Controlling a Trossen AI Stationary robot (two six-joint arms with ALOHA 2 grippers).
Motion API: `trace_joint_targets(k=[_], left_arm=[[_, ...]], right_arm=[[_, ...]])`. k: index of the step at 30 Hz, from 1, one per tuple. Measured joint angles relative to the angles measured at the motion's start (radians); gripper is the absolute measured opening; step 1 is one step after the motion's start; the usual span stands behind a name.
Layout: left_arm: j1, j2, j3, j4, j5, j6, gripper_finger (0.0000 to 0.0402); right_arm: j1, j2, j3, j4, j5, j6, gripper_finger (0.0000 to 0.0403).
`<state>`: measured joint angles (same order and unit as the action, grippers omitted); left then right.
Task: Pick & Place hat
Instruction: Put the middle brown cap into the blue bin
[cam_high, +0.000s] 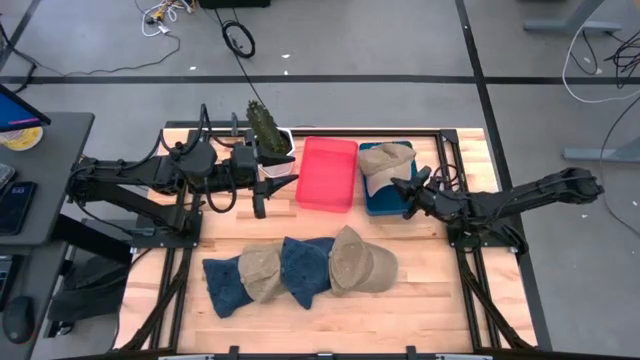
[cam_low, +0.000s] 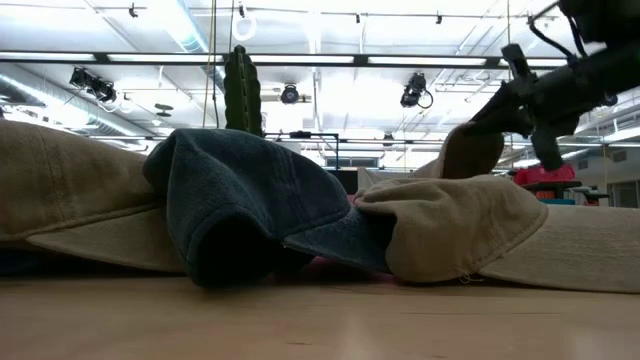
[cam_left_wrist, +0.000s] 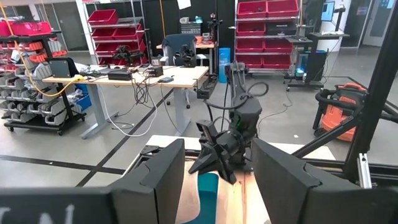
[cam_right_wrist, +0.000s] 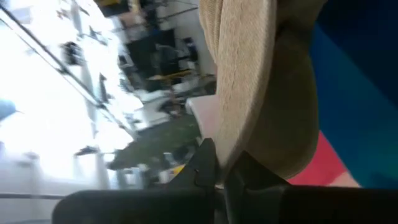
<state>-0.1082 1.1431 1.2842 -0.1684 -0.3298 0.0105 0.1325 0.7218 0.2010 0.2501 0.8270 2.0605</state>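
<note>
High view: the right gripper sits at the near edge of the blue bin, fingers pinched together on a tan hat that lies at about 11 o'clock from it, draped over that bin. A red bin is just beside the blue one at its 9 o'clock. The left gripper hovers by the red bin, fingers spread apart with nothing between them, a green cactus standing in a white pot at its 12 o'clock. Four more hats overlap in a row on the tabletop nearer the camera: blue, tan, blue, tan.

Low view: the row of hats fills the front, and the right gripper is up at 2 o'clock with the tan hat touching it.

Left wrist view: its own fingers stand apart, and the right gripper shows farther off.

Right wrist view: the fingers clamp the tan hat's brim, blue bin wall right behind it.
</note>
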Motion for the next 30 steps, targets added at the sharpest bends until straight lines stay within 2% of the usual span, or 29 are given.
trace_joint_targets(k=[4, 8, 17, 24, 30], left_arm=[[-0.002, 0.0, 0.0, 0.0, 0.0, -0.007, 0.0188], [-0.003, 0.0, 0.0, 0.0, 0.0, -0.026, 0.0188], [-0.003, 0.0, 0.0, 0.0, 0.0, -0.026, 0.0188], [-0.002, 0.0, 0.0, 0.0, 0.0, -0.026, 0.0188], [-0.002, 0.0, 0.0, 0.0, 0.0, -0.026, 0.0188]], right_arm=[[0.0, 0.02, -0.114, 0.261, 0.075, -0.019, 0.0006], [0.0, 0.02, -0.185, 0.423, 0.102, -0.053, 0.0006], [0.0, 0.02, -0.185, 0.431, 0.088, -0.061, 0.0006], [0.0, 0.021, -0.185, 0.349, 0.083, -0.034, 0.0006], [-0.001, 0.021, -0.184, 0.303, 0.097, 0.028, 0.0022]])
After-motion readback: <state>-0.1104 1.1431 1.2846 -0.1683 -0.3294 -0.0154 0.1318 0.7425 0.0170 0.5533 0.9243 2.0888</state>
